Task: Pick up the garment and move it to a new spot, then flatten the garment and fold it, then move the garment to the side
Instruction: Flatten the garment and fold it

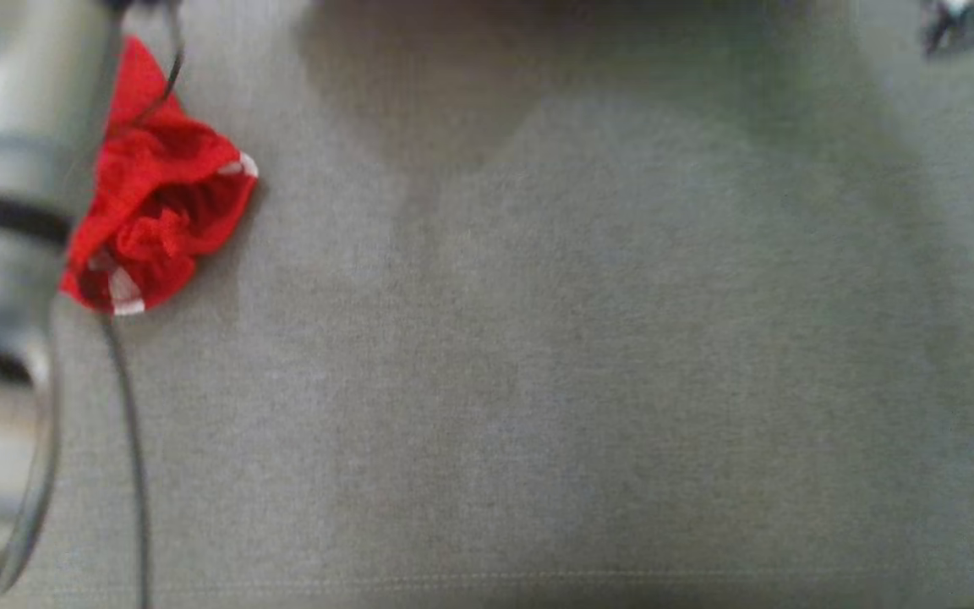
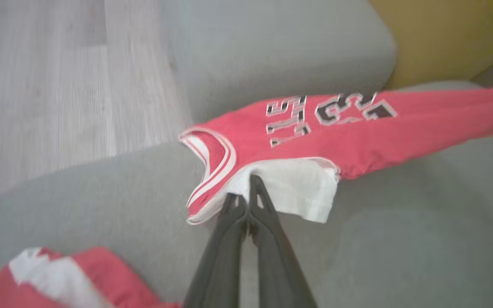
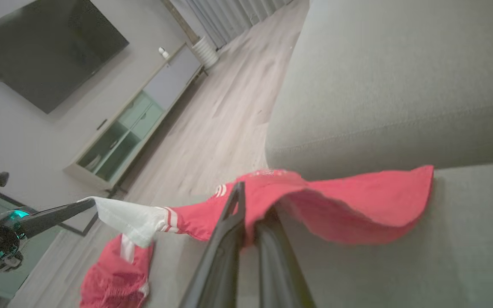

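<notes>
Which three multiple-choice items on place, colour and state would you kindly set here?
1. The crumpled red-and-white garment lies on: A wooden floor; B grey fabric sofa seat; C cabinet.
2. The left gripper pinches the long red lettered jersey at a sleeve coloured: A black; B yellow; C white.
3. The right gripper is: A shut on the jersey; B open; C holding a cushion.
Key: B, grey cushion surrounds it; C, it grips white cloth; A, the red hem sits clamped in it.

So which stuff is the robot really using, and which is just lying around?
In the job: red jersey with white sleeve; left gripper; right gripper, both shut on it.
Lying about: crumpled red-and-white garment on the grey sofa; black television; pale cabinet.
</notes>
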